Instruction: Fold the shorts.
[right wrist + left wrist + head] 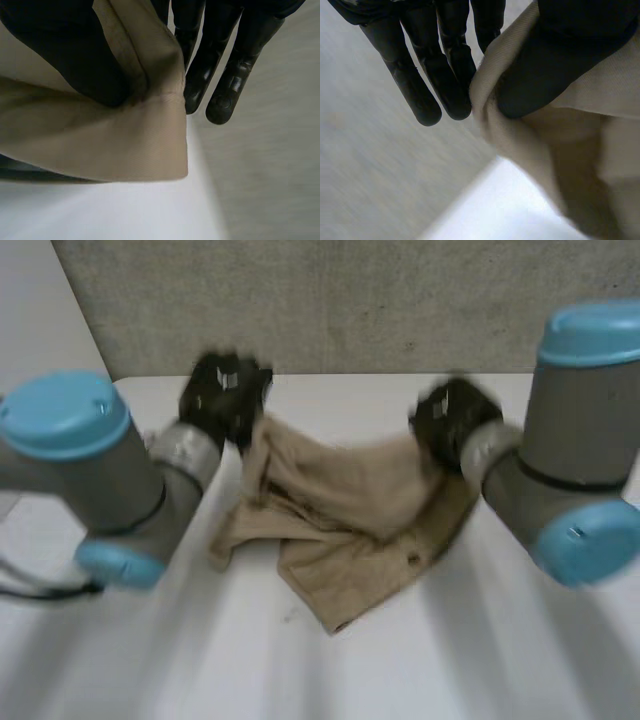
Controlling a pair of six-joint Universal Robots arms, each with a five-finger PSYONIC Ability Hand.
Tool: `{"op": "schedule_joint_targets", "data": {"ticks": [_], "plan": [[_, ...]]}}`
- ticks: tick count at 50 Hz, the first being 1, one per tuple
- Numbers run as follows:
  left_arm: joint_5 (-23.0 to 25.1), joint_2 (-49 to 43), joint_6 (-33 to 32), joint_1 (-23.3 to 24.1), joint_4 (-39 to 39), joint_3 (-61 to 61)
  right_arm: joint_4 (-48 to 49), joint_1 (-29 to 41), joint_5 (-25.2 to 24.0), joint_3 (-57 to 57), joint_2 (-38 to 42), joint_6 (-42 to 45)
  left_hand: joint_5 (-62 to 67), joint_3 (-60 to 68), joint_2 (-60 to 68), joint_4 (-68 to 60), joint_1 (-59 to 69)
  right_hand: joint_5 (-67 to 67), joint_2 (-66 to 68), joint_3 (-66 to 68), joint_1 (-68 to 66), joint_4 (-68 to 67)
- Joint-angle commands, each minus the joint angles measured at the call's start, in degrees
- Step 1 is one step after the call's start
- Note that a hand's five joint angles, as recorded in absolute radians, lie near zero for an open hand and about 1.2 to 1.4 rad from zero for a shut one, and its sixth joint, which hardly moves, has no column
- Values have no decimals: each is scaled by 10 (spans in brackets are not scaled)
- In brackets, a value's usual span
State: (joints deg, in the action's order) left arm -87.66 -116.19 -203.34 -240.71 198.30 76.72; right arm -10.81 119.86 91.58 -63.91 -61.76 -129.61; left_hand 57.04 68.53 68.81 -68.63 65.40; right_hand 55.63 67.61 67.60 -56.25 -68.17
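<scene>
Shorts [340,520]: tan, slung between your two hands. The upper edge is lifted and the lower part lies bunched on the tabletop [200,660].

Long axis: side to side, running from hand to hand across the far half of the tabletop.

Left hand [225,390]: at the cloth's left upper corner. In its wrist view the fingers [447,80] are straight, with the thumb [535,85] pressing a fold of cloth against them. That is a pinch, clamped on the shorts.

Right hand [455,420]: at the right upper corner, with the same grip. The thumb is on one face of the hem and straight fingers on the other, clamped on the shorts.

Relation that matters: the cloth hangs from both pinches down and toward the near side. Neither hand is nearer the load, and each carries one end. The left hand looks slightly farther back than the right, so the held edge is probably not square to the tabletop.

Room: the far edge and the wall [350,300] sit just behind the hands, leaving little space there. The near side is bare tabletop, and so are both flanks. As I judge it, any laying-out or fold-over has its free run toward the near side.

Watch: the heap under the held edge is rumpled and may drag unevenly.
</scene>
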Motion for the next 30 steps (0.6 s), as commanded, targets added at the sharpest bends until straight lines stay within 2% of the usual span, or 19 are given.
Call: {"op": "schedule_joint_targets", "data": {"ticks": [1,4,5,7,11,19,24,30], "plan": [[1,-23,-116,-31,227,-185,380,6,7,82,-1,6,130,115,112,-114,146,144,124,124,-238,-118],[6,-17,-119,-35,310,-181,521,6,-11,45,-27,17,130,115,112,-114,146,144,124,124,-238,-118],[13,-11,-118,-35,351,-171,539,6,-18,35,-32,19,130,115,112,-114,146,144,124,124,-238,-118],[22,-4,-116,-32,374,-151,547,6,-32,20,-40,20,130,115,112,-114,146,144,124,124,-238,-118],[58,14,-108,-34,379,-72,515,8,-44,-16,-49,20,130,115,112,-114,146,144,124,124,-238,-118],[113,26,-61,-38,379,120,380,6,-41,-140,-46,-1,130,115,112,-114,146,144,124,124,-238,-118],[141,21,-47,-58,378,233,308,4,-37,-228,-29,-57,130,115,112,-114,146,144,124,124,-238,-118],[170,23,-49,-66,360,347,275,2,-36,-280,-20,-125,130,115,112,-114,146,144,124,124,-238,-118]]}}
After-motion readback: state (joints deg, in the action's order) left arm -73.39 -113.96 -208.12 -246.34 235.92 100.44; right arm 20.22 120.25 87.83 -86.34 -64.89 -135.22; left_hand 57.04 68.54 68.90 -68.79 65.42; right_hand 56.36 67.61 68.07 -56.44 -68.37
